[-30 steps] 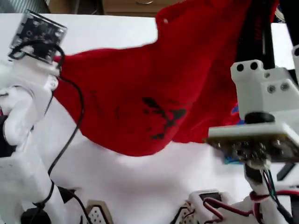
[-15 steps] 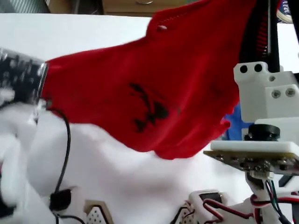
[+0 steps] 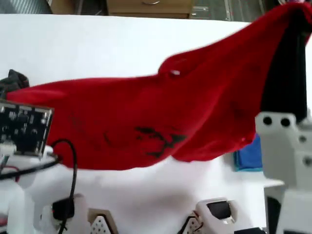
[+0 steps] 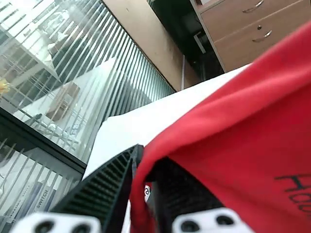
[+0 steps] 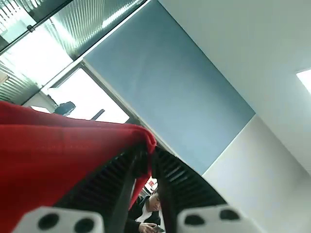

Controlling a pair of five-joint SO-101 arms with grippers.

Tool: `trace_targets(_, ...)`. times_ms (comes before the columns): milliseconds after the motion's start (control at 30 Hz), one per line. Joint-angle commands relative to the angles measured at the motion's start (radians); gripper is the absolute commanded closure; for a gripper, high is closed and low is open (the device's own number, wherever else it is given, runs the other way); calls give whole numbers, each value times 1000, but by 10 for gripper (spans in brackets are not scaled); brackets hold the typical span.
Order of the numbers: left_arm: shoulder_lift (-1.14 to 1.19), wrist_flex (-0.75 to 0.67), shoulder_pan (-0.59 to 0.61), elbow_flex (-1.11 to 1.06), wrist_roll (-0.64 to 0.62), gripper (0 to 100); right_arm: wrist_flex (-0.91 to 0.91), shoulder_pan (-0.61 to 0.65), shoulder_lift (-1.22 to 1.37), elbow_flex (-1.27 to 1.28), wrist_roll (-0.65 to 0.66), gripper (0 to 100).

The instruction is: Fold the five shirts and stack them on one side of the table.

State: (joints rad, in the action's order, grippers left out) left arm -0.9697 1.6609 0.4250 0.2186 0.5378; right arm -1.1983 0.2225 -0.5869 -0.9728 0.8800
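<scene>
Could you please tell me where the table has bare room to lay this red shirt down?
The table is bare along its far side, beyond the held-up red shirt, and in a strip between the shirt and the arm bases. The right side is crowded by a blue cloth; a dark cloth sits at the left edge.

Matt, seemingly knitted red shirt [image 3: 161, 122]

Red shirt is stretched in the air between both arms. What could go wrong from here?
1. Each gripper pinches just an edge of the red shirt: left gripper, right gripper; a tug could slip it free.
2. Its sagging hem hangs near the blue cloth and might drag it.
</scene>
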Motion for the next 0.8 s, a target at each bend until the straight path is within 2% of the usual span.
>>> trace_targets(0,-20,5,9,5,0,980,-10,7,-7,-14,-2,979)
trace_targets(767,-21,0,5,-4,-28,980,-48,8,-73,26,-44,978)
